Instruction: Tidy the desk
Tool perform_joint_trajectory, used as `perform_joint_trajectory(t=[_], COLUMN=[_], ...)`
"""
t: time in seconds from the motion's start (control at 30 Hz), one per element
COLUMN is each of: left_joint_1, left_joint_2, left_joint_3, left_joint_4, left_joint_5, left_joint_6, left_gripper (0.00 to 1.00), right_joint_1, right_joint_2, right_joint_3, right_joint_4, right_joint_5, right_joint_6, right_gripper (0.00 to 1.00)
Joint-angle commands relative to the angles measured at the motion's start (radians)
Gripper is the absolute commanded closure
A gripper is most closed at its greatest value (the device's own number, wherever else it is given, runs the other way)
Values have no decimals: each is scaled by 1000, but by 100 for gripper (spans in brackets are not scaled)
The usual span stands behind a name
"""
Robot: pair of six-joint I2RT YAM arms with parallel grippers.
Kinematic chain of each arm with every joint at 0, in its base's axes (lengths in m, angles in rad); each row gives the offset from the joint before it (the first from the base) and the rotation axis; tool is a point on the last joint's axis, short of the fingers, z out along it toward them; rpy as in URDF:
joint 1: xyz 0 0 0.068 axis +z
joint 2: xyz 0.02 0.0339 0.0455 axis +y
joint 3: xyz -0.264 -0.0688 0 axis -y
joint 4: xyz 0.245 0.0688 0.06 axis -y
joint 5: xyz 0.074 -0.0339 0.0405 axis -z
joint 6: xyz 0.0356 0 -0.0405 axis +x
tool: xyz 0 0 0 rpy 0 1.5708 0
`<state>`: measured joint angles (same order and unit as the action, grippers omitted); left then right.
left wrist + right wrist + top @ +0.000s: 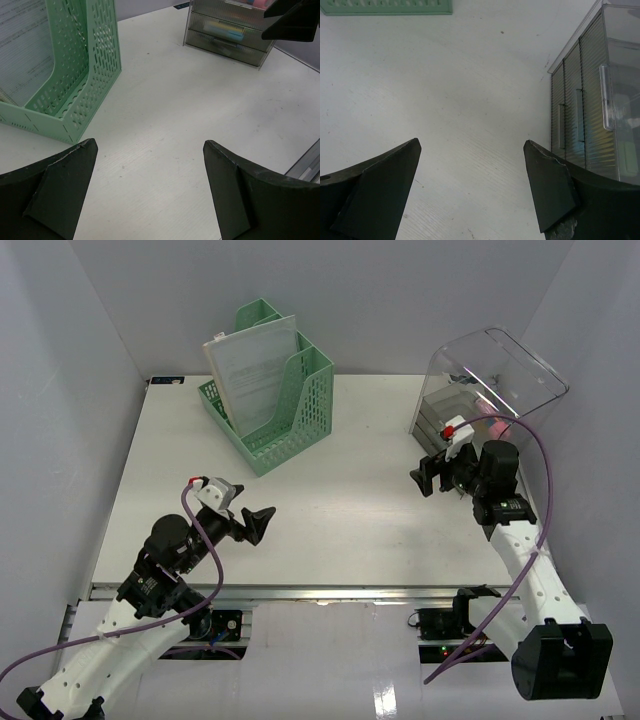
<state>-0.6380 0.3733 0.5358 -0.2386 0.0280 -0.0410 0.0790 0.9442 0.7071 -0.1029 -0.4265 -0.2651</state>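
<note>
The white desk (340,510) fills the top view, a metal rail along its front edge. My left gripper (258,523) hovers over the desk's front left part, open, with only bare tabletop (165,125) between its fingers (65,185). My right gripper (437,474) hangs at the right side, just in front of the clear drawer unit (450,420), also open and empty. In the right wrist view the drawer fronts (580,120) stand to the right of my fingers (550,185), apart from them.
A green perforated file holder (275,405) with papers (250,365) stands at the back centre-left. A clear plastic cover (500,370) rises over the drawer unit at the back right. White walls close in the desk on three sides.
</note>
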Motion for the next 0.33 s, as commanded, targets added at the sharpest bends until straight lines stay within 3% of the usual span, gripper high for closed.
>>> perform_joint_trajectory(t=[0.0, 0.3], left_joint_1=[3, 3], left_joint_2=[4, 8], left_joint_3=[6, 6], left_joint_4=[7, 9], left_joint_5=[7, 7], left_joint_6=[4, 4], left_gripper=[2, 2], right_joint_1=[-12, -22], right_joint_2=[-20, -29], right_joint_3=[-6, -9], right_joint_4=[43, 43], right_joint_5=[-15, -23], right_joint_6=[11, 12], right_gripper=[10, 10])
